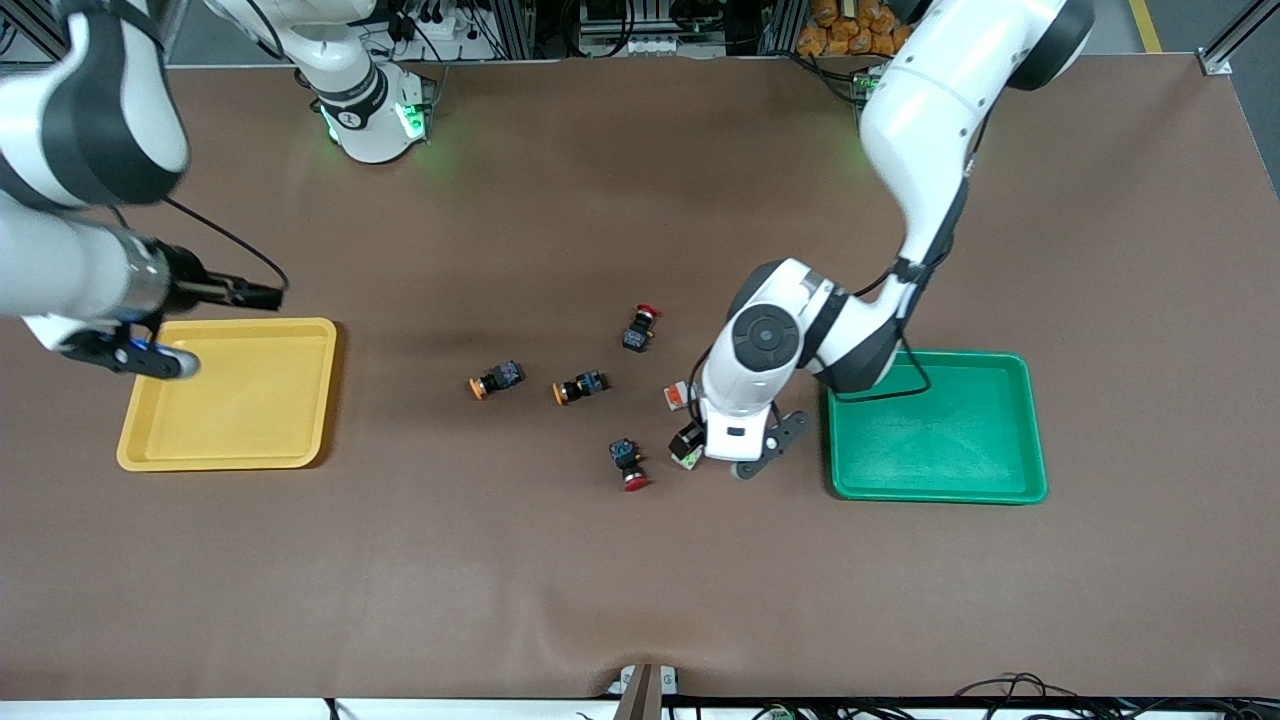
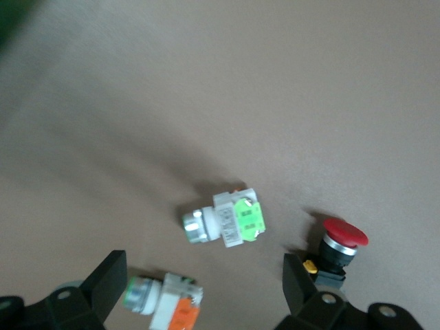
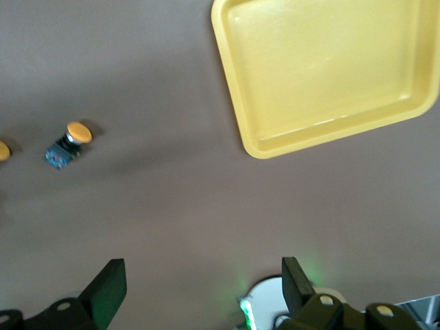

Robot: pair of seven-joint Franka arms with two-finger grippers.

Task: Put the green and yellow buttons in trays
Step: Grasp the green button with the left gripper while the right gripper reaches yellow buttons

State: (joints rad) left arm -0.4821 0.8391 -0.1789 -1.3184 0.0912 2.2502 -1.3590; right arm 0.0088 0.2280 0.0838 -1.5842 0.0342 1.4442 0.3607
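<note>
Both arms have glossy white rounded shells with black bands at the joints. The left arm's wrist carries a dark grey circular cap with a ring of small screws, and black cables loop alongside it. The right arm's base shows green indicator lights; a black cable runs along its grey metallic forearm section. Gripper fingers are black.

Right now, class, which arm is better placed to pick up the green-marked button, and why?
The left. Its open gripper hangs right over the green-marked button, beside the green tray. The right gripper, also open, waits over the yellow tray at the table's other end.
</note>
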